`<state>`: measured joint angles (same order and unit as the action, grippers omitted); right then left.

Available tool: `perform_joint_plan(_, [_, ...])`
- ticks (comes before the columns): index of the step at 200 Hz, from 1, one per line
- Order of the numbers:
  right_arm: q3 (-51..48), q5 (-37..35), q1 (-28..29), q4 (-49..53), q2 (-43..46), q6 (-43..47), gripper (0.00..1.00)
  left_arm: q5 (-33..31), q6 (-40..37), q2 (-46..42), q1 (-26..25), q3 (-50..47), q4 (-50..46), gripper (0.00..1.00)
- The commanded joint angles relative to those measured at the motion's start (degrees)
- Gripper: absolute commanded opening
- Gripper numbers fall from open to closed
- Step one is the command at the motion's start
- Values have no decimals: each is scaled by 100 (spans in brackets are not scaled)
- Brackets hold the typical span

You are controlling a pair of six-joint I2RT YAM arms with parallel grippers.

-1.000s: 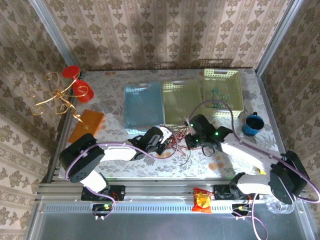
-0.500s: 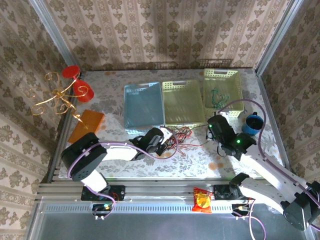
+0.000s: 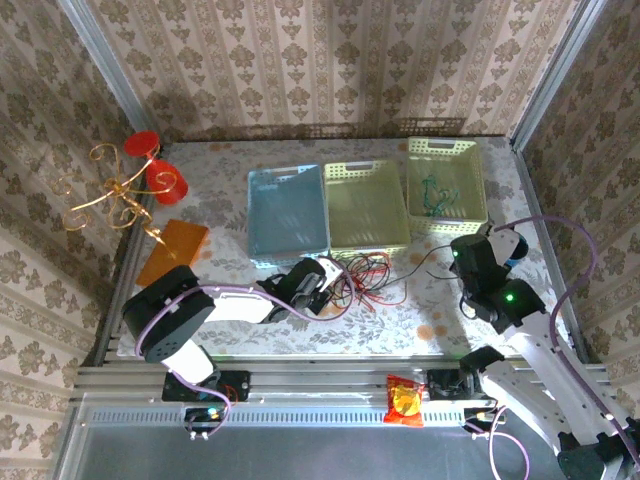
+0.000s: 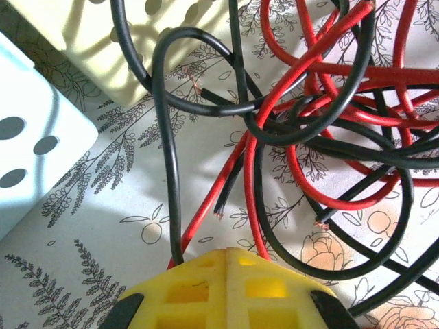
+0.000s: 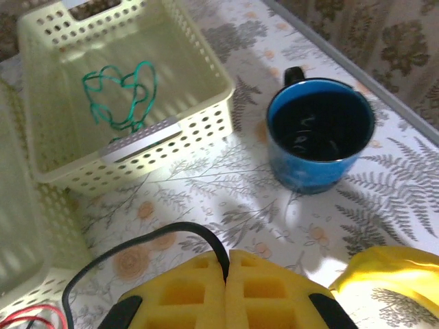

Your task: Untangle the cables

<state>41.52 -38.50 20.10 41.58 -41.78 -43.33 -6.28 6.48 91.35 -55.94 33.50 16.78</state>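
Since the earlier frame the right pincer (image 3: 468,256) has been carried from the middle of the counter (image 3: 220,170) out to its right edge, and a single black cable (image 3: 428,262) has been drawn out sideways from the tangle. The left pincer (image 3: 334,284) has been kept where it was.

Right pincer (image 5: 228,255): the yellow fingers are pressed together, and the black cable (image 5: 180,225) is nipped in the seam between them, from which it arcs away to the left. The pincer is held just beside a blue mug (image 5: 302,171) at the right edge.

Left pincer (image 4: 228,252): the fingers are likewise closed tip to tip. A black strand and a red strand are seen running in under the left finger; whether they are gripped cannot be told.

The cables (image 3: 370,280): the red and black tangle is spread near the middle of the counter, towards the near edge, just in front of the middle yellow basket (image 3: 365,170) and beside the pale blue basket (image 3: 285,178). In the left wrist view the red and black loops (image 4: 312,130) are seen crossed over one another many times, with bare ends exposed.

A green cable (image 5: 120,96) is coiled apart from the rest, inside the yellow basket (image 5: 140,140) at the far right corner.
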Motion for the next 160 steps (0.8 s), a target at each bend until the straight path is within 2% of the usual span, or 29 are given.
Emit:
perform_joint_plan(1, [175, -536, -147, 325, 169, -426, 0, -86, 130, -73, -3, -96, -50, 0])
perform_joint_plan(36, [426, -583, -359, 344, 313, -362, 0, -101, 189, -91, 15, -192, -36, 0])
perform_joint_plan(125, [1145, -1771, -844, 481, 266, 443, 0, -303, 310, -100, 73, -282, -42, 0])
perform_joint_plan(160, [1274, -1810, -1018, 377, 329, 734, 0, -365, 343, -89, 92, -306, -34, 0])
